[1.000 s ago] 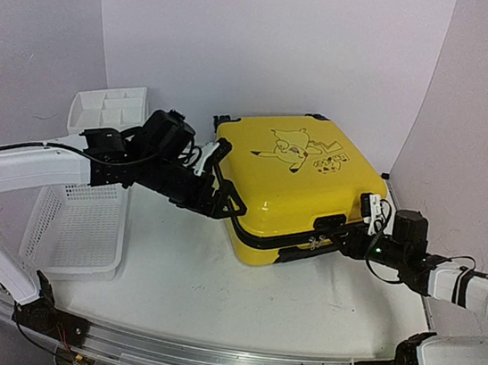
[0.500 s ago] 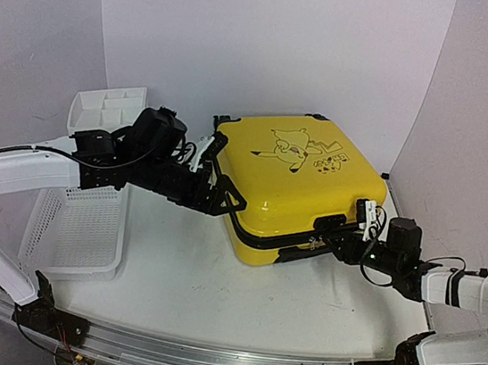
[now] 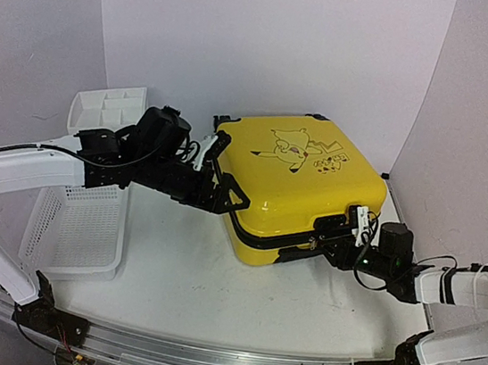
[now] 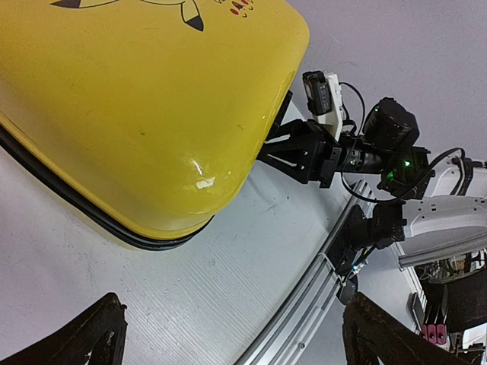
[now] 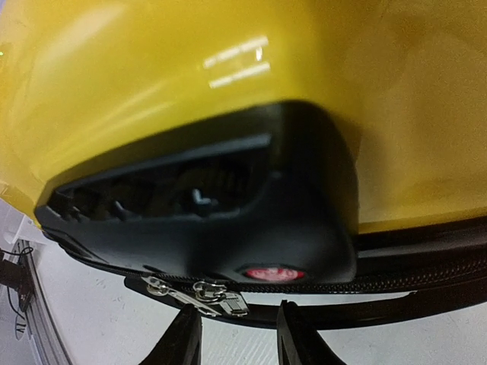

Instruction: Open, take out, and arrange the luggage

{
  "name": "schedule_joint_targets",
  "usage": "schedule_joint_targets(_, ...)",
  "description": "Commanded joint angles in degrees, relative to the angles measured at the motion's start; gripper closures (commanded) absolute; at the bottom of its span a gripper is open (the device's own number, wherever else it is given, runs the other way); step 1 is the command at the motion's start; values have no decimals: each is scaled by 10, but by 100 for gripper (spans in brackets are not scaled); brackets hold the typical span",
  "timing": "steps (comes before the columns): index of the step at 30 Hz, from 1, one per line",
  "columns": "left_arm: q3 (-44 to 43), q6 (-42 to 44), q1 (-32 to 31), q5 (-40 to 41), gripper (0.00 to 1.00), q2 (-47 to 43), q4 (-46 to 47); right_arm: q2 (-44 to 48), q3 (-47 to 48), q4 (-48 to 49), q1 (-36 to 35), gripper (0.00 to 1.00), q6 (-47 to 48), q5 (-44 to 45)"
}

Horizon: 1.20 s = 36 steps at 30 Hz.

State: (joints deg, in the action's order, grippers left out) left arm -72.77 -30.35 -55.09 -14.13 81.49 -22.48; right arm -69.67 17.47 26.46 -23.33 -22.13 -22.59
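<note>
The yellow suitcase (image 3: 293, 184) with the Pikachu print lies flat and shut mid-table, its black zipper band running round the side. My left gripper (image 3: 225, 191) is wide open at the case's left corner, holding nothing; in the left wrist view (image 4: 232, 346) the case (image 4: 137, 114) fills the upper left and bare table lies between the fingers. My right gripper (image 3: 330, 246) is open right at the case's front-right side. In the right wrist view its fingertips (image 5: 183, 338) sit just below the silver zipper pulls (image 5: 205, 295) and the black lock housing (image 5: 228, 205), gripping nothing.
A white mesh basket (image 3: 77, 223) lies at the left, with a white compartment unit (image 3: 105, 108) behind it. A metal rail (image 3: 203, 357) runs along the near table edge. White walls close in on three sides. The right arm (image 4: 380, 144) shows in the left wrist view.
My right gripper has moved left, closing in on the zipper pulls at the case's front-right side. My left gripper has shifted only slightly at the left corner.
</note>
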Motion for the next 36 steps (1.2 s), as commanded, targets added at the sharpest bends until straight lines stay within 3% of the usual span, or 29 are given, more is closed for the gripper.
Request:
schedule_joint_targets(1, -24, -7, -1, 6, 1, -7, 24, -18, 18, 54, -9, 69, 0, 13)
schedule_joint_targets(10, -18, -1, -1, 10, 1, -15, 23, -34, 26, 79, -31, 71, -16, 46)
schedule_joint_targets(27, -4, -5, -1, 24, 1, -22, 21, -19, 33, 72, -49, 95, -28, 63)
schedule_joint_targets(31, -13, -13, -1, 43, 1, -9, 4, 15, 57, -41, -49, 100, -2, 99)
schedule_joint_targets(36, -52, 0, -21, 67, 1, 27, -21, 49, 137, -320, -49, 100, 55, 230)
